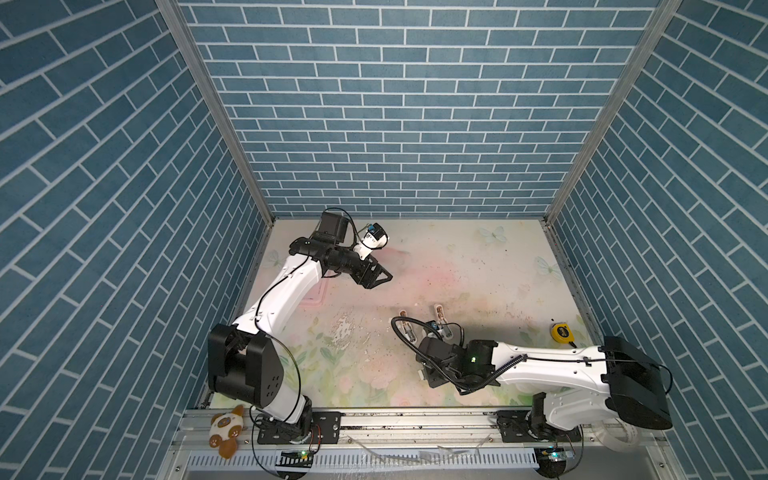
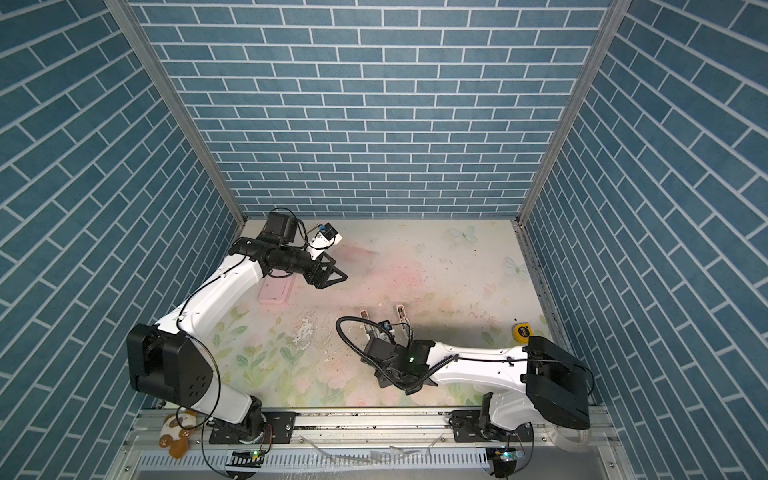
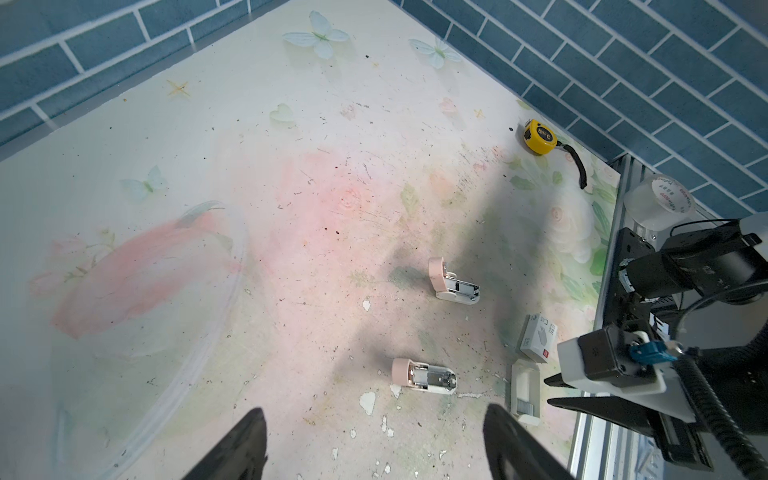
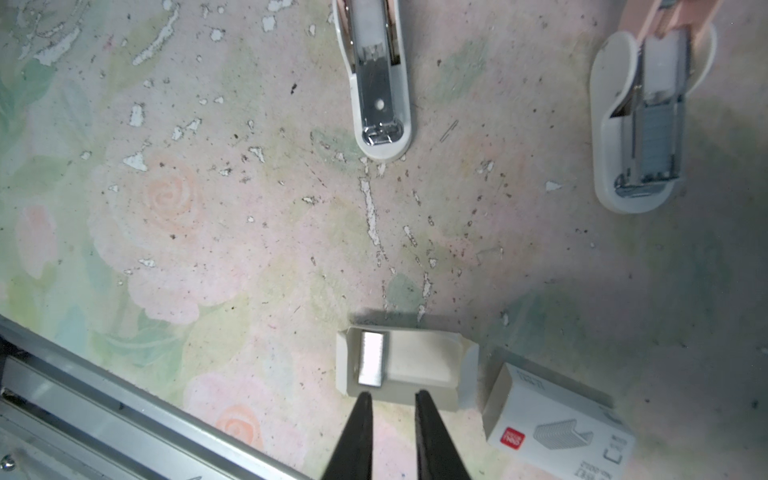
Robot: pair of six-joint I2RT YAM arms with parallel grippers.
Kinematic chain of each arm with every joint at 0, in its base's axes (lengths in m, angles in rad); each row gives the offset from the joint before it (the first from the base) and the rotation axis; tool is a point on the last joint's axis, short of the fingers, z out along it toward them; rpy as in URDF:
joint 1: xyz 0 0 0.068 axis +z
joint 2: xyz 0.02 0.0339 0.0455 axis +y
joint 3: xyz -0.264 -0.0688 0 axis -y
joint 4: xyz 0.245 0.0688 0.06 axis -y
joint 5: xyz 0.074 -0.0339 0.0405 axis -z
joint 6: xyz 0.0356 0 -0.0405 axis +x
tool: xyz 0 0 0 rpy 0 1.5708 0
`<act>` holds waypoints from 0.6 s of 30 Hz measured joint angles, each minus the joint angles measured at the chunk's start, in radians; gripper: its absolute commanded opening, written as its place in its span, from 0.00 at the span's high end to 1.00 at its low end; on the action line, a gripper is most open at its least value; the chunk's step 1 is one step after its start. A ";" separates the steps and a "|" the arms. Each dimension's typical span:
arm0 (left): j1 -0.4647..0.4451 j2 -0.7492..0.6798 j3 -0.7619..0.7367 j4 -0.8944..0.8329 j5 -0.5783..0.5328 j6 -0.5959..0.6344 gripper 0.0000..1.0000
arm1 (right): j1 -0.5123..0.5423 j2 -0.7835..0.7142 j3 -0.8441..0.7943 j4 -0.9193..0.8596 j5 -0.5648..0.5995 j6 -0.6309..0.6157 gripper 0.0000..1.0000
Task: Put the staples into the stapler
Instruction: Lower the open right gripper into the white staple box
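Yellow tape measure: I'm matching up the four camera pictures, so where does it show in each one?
Both top views: tape measure at the table's right edge, just beyond the right arm.
Left wrist: upper right, close to the brick wall.
Right wrist: not in it.
Shared landmark: the two open staplers, seen in all four views.
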 measured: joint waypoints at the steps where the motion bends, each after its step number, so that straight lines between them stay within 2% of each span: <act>1: 0.001 -0.005 -0.003 0.006 0.000 -0.002 0.16 | 0.000 0.007 0.000 0.003 0.000 0.001 0.80; 18: 0.027 -0.022 -0.026 0.035 -0.005 -0.016 0.17 | 0.002 0.109 0.000 0.060 -0.021 0.007 0.79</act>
